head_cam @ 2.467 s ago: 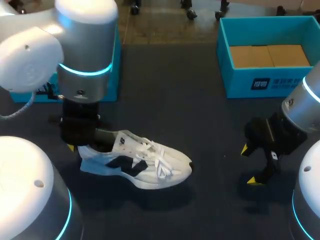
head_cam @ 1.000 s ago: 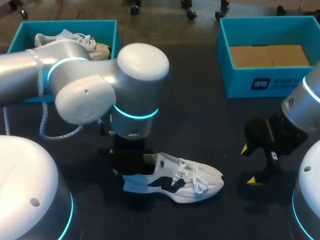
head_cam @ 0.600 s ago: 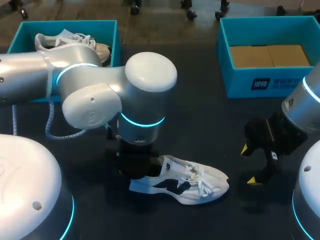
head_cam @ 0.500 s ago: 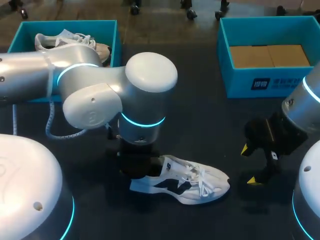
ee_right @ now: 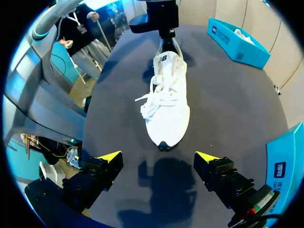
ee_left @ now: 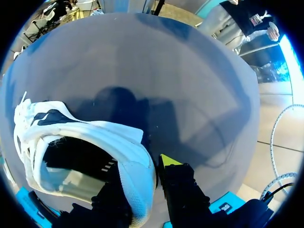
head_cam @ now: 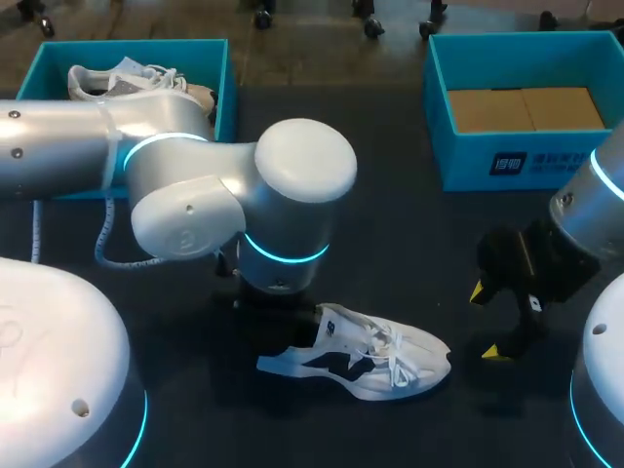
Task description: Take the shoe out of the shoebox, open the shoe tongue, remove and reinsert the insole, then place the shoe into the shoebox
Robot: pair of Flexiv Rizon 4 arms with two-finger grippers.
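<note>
A white sneaker with dark side marks lies upright on the dark table, toe toward my right arm. My left gripper is shut on its heel collar; in the left wrist view one finger sits inside the shoe and the yellow-tipped finger presses the heel from outside. My right gripper stands open just to the right of the toe, apart from it. In the right wrist view the sneaker points its toe toward the gap of that gripper.
A teal shoebox at the back left holds a second white shoe. Another teal shoebox at the back right holds brown cardboard. My left arm's big elbow hangs over the table's middle.
My left arm has carried the sneaker rightward across the table, toward my right gripper, slowing over the last half second. The right arm has not moved.
</note>
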